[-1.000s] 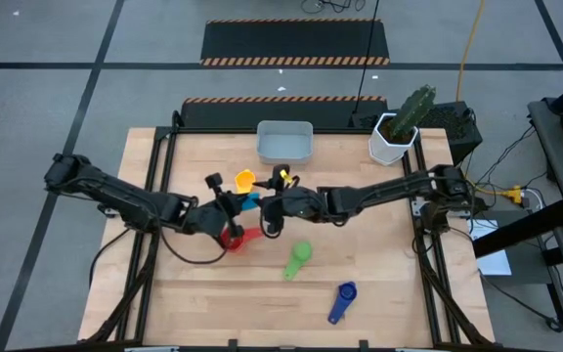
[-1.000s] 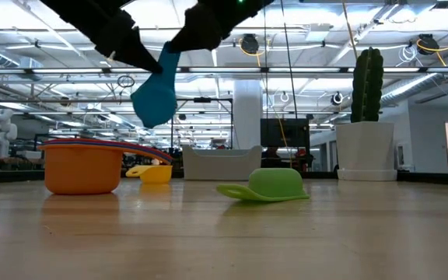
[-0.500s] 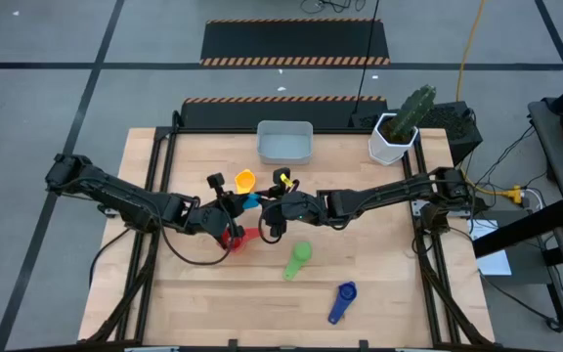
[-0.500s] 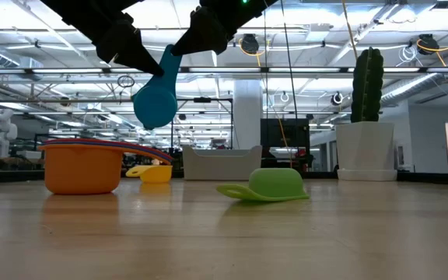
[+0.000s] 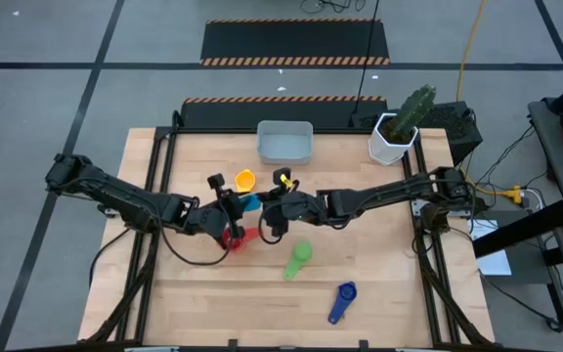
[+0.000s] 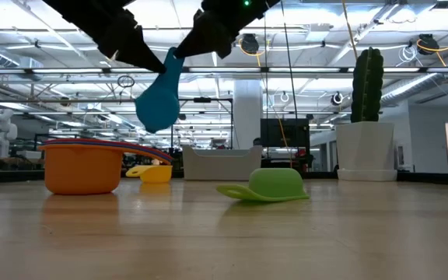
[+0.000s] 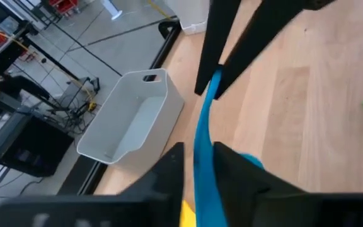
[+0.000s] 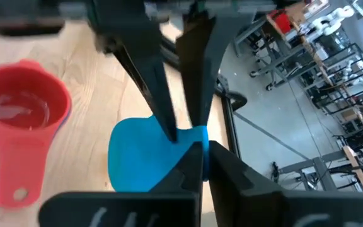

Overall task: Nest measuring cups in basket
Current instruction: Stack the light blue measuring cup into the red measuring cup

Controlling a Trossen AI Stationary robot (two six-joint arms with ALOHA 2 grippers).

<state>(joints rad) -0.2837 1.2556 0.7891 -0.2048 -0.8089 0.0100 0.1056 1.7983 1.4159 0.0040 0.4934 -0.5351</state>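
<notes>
A light blue measuring cup hangs in the air between my two grippers near the table's middle; in the low view its bowl hangs low and its handle points up. My right gripper is shut on it and my left gripper is opening. A red cup sits nested in a stack whose outer cup is orange. A yellow cup stands behind it. A green cup lies mouth down. A dark blue cup lies near the front. The grey-blue basket stands at the far edge. My left gripper has the light blue cup's handle between its two opening fingers, on the part near the bowl. It comes from the table's left. The cup is clear of the table, bowl hanging down. My right gripper pinches the handle's free end between its two fingertips, coming from the table's right. Its fingers meet the handle just beyond my left gripper's fingers. The cup hangs tilted below both grippers.
A white faceted pot with a green cactus stands at the far right corner. Bare wood lies along the near edge and at the front left.
The light blue cup, held by my right gripper, has drifted slightly toward the table's right, with its handle leaning a little more. My right gripper has shut on it, and my left gripper has begun to open.
</notes>
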